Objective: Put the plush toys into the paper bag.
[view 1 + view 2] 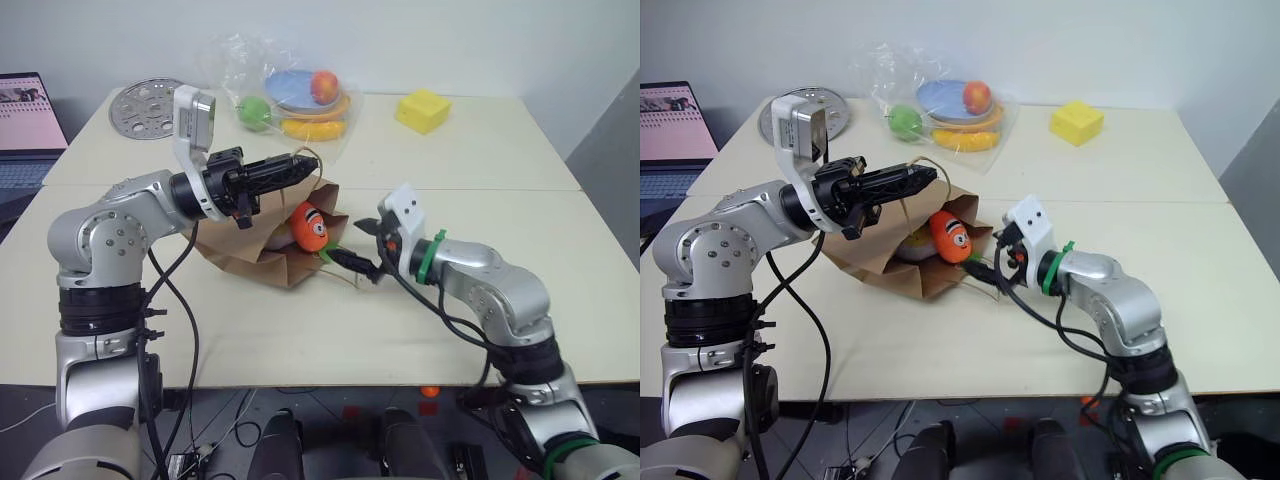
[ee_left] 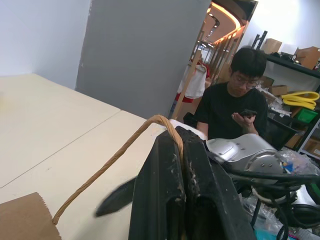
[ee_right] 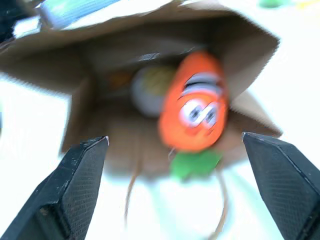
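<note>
2 toys lying in the mouth of the bag, on its side on the table: orange one at the front with its green tuft poking out over the lip, white one deeper inside behind it. Left gripper clamped shut on a cord handle, lifting the upper edge so the mouth gapes toward the right arm. Right gripper spread wide and holding nothing, just outside the mouth, pointed at the orange toy, fingers either side of it but apart from it.

Step in hand, by the look of it: loading nearly finished, orange toy released at the opening but not fully in. Next move likely calls for a nudge further inside, or tipping the bag upright by the handle so both toys slide to the bottom; care needed, since the toy could roll out over the lip.

Pale cream tabletop, seam running across the middle. At the far edge: clear plastic bag of fruit and plates, yellow block, round metal disc. Laptop at the far left. Person seated in the left wrist view, looking at a phone, shelves with boxes behind.
</note>
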Tool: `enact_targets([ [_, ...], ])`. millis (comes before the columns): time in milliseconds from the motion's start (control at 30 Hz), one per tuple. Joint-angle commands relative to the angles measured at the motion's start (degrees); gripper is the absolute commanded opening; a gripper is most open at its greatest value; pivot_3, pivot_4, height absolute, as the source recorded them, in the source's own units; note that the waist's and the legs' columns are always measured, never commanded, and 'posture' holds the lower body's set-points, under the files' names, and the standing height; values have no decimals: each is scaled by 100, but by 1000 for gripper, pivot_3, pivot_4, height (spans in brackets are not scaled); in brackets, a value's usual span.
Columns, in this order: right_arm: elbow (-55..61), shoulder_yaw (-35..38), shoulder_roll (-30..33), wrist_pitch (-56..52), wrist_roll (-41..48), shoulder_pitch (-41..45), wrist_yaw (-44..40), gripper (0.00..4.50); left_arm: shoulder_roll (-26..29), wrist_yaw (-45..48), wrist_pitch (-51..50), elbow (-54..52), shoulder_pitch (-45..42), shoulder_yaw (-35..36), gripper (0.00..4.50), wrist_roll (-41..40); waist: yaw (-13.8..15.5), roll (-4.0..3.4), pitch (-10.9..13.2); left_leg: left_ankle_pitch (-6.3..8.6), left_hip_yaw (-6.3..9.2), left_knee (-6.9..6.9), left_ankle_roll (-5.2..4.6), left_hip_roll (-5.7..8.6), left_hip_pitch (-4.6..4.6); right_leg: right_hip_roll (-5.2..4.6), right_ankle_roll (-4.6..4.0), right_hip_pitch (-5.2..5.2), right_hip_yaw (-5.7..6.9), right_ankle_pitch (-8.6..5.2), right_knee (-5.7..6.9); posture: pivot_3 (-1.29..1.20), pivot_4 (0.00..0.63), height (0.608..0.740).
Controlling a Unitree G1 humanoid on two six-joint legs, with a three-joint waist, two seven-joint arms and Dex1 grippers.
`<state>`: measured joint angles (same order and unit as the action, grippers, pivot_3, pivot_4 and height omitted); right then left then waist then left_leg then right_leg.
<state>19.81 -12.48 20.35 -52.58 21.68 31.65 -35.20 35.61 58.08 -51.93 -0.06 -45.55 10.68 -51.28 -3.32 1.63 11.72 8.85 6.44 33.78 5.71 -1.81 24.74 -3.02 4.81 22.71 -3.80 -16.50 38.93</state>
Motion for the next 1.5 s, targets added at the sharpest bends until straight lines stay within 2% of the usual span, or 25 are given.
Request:
enact_targets([
  [33,169,-511,-14,345,-251,-177,18,4474,35,-1,108,-143,-72,86,0,-29,-27,0,0,0,-1,1,0,0,0,0,0,0,-2,0,-1,0,150,740],
  [233,-37,-834,30,625,-678,-181,131,4474,52,-7,83,-148,-90,100,0,-50,-11,0,0,0,-4,6,0,0,0,0,0,0,-5,0,-2,0,150,740],
  [267,-279,-1041,162,1006,-1015,-177,133,4474,52,-11,97,-149,-90,92,0,-32,-7,0,0,0,-4,6,0,0,0,0,0,0,-5,0,-2,0,150,740],
  [367,-583,-1211,291,1541,-1405,-195,120,3534,67,-23,93,-184,-73,102,0,-34,2,0,0,0,-4,6,0,0,0,0,0,-1,-4,0,-5,0,150,740],
  [667,-501,-852,330,1628,-1314,-244,-74,266,87,-67,107,-191,-40,149,0,-33,3,0,0,0,-3,6,0,0,0,0,0,-1,-3,0,-4,0,150,740],
  [700,-382,-672,308,1551,-1162,-228,-90,57,104,-70,125,-182,-32,152,0,-10,3,0,0,0,-3,6,0,0,0,0,0,-1,-4,0,-4,0,150,740],
  [900,254,583,-199,1466,-228,19,152,57,146,-158,368,-42,-97,195,0,176,5,0,1,0,-1,6,0,0,0,0,0,-2,-3,0,-2,0,150,740],
  [967,627,720,-21,1689,-104,149,-123,57,186,-161,532,108,-223,194,0,320,7,-1,1,0,-1,6,0,0,0,0,0,-2,-2,0,-3,0,150,740],
  [1067,989,1175,-84,1321,444,524,56,57,176,-264,753,452,-520,333,0,431,9,0,1,0,1,6,0,0,0,0,0,-3,2,0,-4,0,150,740],
  [1267,961,1014,-104,1098,533,874,256,57,167,-151,1185,752,-384,193,0,823,6,0,1,0,0,4,0,0,-2,0,0,-5,1,0,-2,0,150,740],
  [1400,800,712,-256,1217,417,962,288,57,31,-161,1365,897,-452,157,0,950,5,0,1,0,0,4,0,0,-1,0,-1,-3,1,1,-1,0,150,740],
  [1500,734,498,-142,1215,233,1071,272,57,26,20,1424,1053,-581,30,0,1046,5,0,1,0,0,5,0,0,-1,0,-1,-3,0,1,-1,0,150,740],
])
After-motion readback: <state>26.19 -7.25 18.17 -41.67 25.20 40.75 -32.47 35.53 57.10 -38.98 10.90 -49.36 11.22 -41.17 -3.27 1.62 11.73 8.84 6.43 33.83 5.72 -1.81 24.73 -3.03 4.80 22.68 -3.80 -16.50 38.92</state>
